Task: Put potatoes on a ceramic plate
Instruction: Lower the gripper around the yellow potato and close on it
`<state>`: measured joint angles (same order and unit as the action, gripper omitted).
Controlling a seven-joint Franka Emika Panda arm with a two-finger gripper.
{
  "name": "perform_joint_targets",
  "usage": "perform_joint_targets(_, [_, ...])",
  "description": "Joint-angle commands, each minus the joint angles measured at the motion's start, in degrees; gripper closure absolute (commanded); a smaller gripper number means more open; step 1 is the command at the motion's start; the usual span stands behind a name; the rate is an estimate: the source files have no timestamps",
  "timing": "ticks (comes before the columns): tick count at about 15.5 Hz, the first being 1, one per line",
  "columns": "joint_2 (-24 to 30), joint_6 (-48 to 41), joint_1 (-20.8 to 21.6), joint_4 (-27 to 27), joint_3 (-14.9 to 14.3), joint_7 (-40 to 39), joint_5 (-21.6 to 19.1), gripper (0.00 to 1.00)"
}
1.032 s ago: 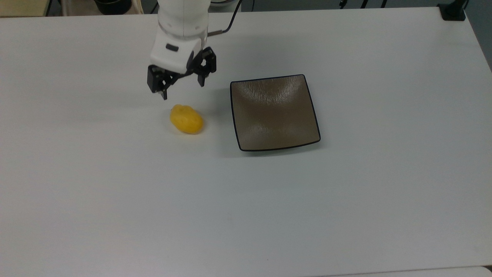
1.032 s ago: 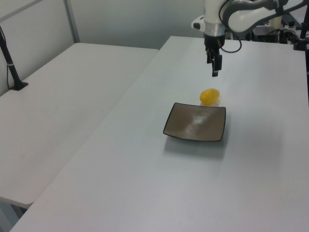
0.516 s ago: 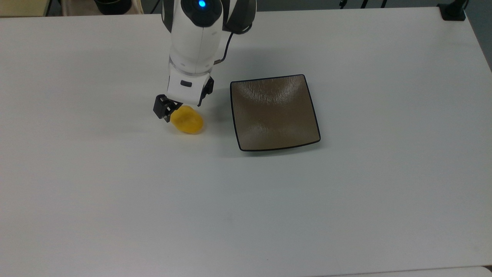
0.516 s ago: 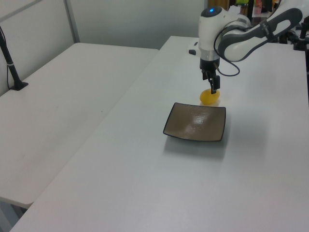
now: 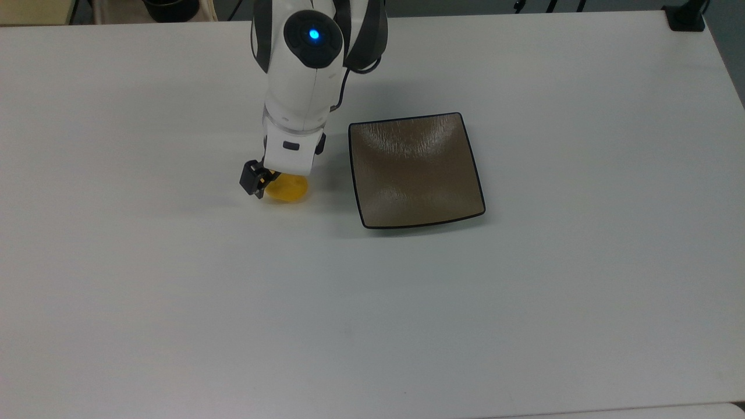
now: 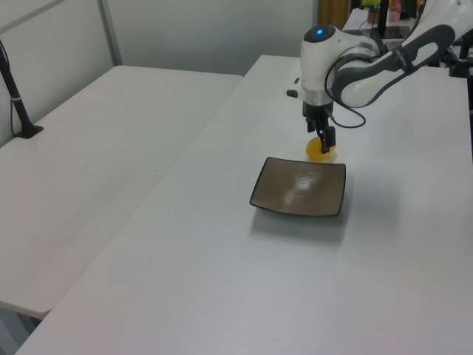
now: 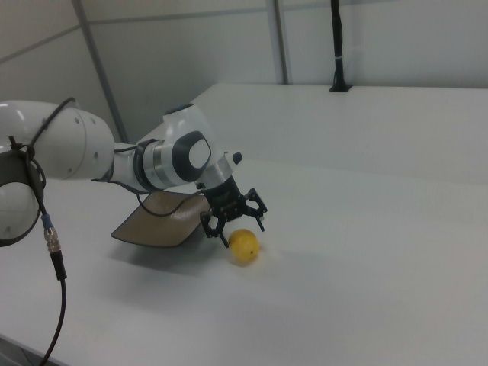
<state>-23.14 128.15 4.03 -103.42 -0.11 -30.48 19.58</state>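
Observation:
The yellow potato point(image 5: 289, 190) lies on the white table just off the top view's left of the ceramic plate point(image 5: 414, 170), a square brown-grey dish with a black rim. My gripper point(image 5: 280, 178) is low over the potato and open, with one finger on each side of it. In the right view the two black fingers point(image 7: 216, 226) spread wide around the top of the potato point(image 7: 244, 247), and the plate point(image 7: 156, 222) lies behind the arm. In the left view the gripper point(image 6: 323, 143) stands just beyond the plate point(image 6: 299, 186), at the potato point(image 6: 318, 152).
A black clamp point(image 5: 685, 17) sits at the table's far corner on the top view's right. A second white table point(image 6: 96, 148) with a black post point(image 6: 15, 85) stands on the left view's left. A cable point(image 7: 50, 236) hangs near the right view's left edge.
My gripper has come down from above and behind the potato until its open fingers straddle it. The potato and plate have not moved.

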Motion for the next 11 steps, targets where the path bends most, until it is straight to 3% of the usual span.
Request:
perform_joint_targets(1, [-0.2,2.3,0.3,-1.3,-0.2,-0.7,1.6,0.0])
perform_joint_targets(2, [-0.2,2.2,0.3,-1.4,0.0,-0.8,1.7,0.07])
perform_joint_targets(5, [-0.2,2.0,0.3,-1.6,0.4,-0.8,1.8,0.54])
perform_joint_targets(6, [-0.2,1.9,0.3,-1.6,0.5,-0.8,1.8,0.63])
perform_joint_targets(11, [-0.1,1.8,0.3,-1.3,0.5,-0.5,1.8,0.66])
